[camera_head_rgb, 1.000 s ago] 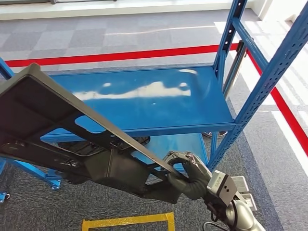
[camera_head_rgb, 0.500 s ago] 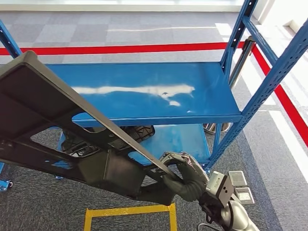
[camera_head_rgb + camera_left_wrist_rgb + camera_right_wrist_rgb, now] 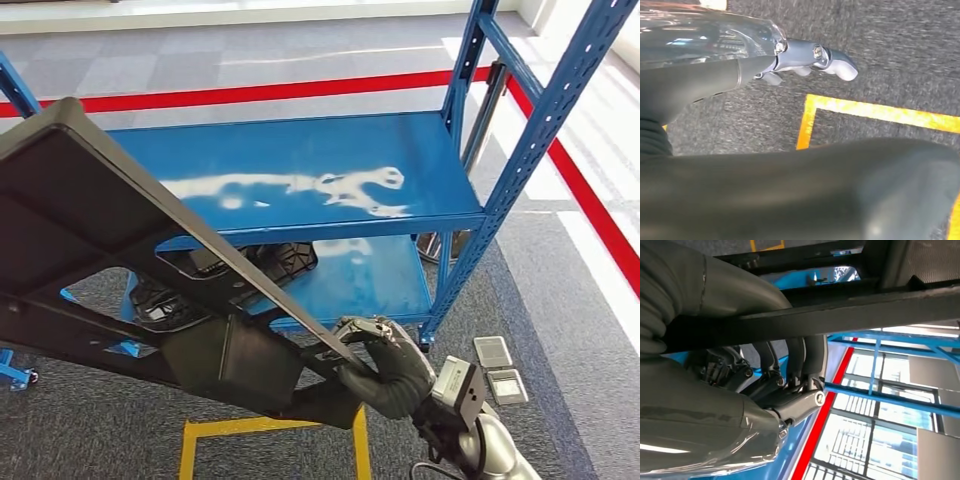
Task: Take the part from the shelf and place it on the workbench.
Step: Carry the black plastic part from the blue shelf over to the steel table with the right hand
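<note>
The part (image 3: 113, 260), a large black panel, is off the blue shelf (image 3: 317, 180), carried above the carpet. The right robot hand (image 3: 381, 365) grips its edge; the left robot hand's (image 3: 753, 70) hold cannot be told. Placement on the bench is outstanding.

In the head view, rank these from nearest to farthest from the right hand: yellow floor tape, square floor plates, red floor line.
From the right hand:
1. Yellow floor tape, just below and left of the hand.
2. Square floor plates, on the carpet to its right.
3. Red floor line, far beyond the blue shelf.
</note>
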